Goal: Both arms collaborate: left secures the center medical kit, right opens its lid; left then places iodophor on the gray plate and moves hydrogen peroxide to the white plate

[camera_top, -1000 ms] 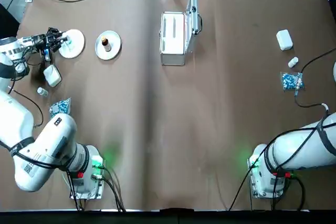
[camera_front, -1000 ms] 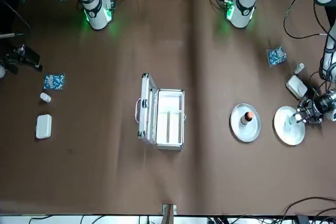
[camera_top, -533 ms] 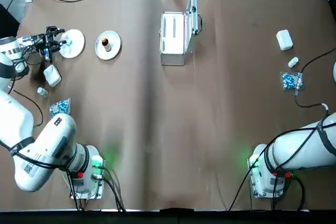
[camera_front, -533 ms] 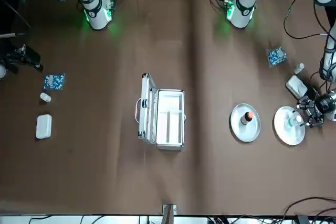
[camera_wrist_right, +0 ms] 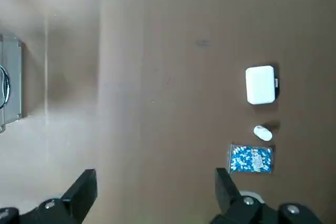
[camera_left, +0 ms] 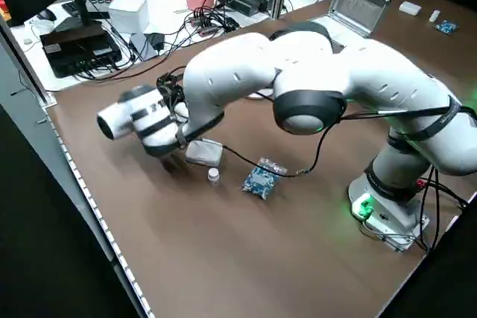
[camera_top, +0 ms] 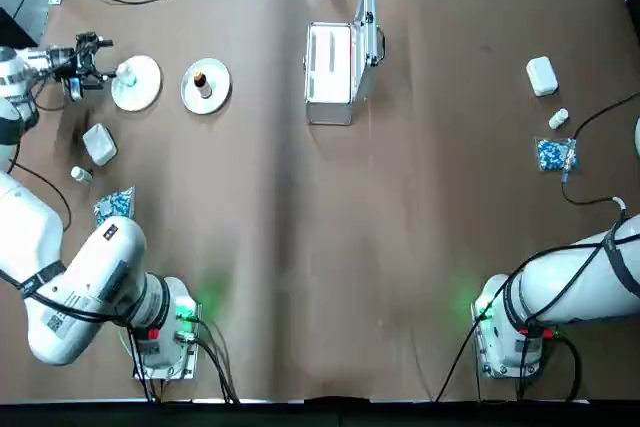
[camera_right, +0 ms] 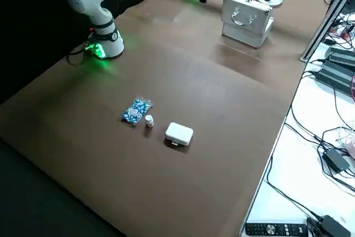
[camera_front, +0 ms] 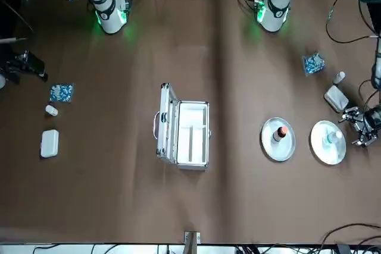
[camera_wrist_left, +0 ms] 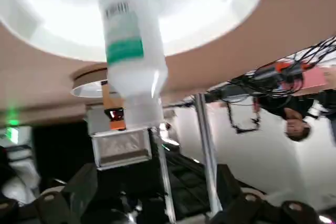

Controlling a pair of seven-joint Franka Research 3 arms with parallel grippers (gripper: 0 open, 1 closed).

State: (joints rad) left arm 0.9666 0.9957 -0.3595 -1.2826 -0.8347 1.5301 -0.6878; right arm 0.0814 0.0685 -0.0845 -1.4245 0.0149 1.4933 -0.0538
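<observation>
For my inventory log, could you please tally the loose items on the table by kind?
Plates: 2, gray plate and white plate
Plate bottles: 2, iodophor and hydrogen peroxide
Medical kit: 1
White boxes: 2
Blue packets: 2
Small white vials: 2
Total: 11

Overhead and opposing front views share, apparently, the whole table (camera_top: 300, 247).

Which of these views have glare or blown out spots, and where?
Left wrist view: the white plate glares nearly pure white behind the hydrogen peroxide. Top view: green base lights bleed onto the table. Right side view: the far corner falls into black.
</observation>
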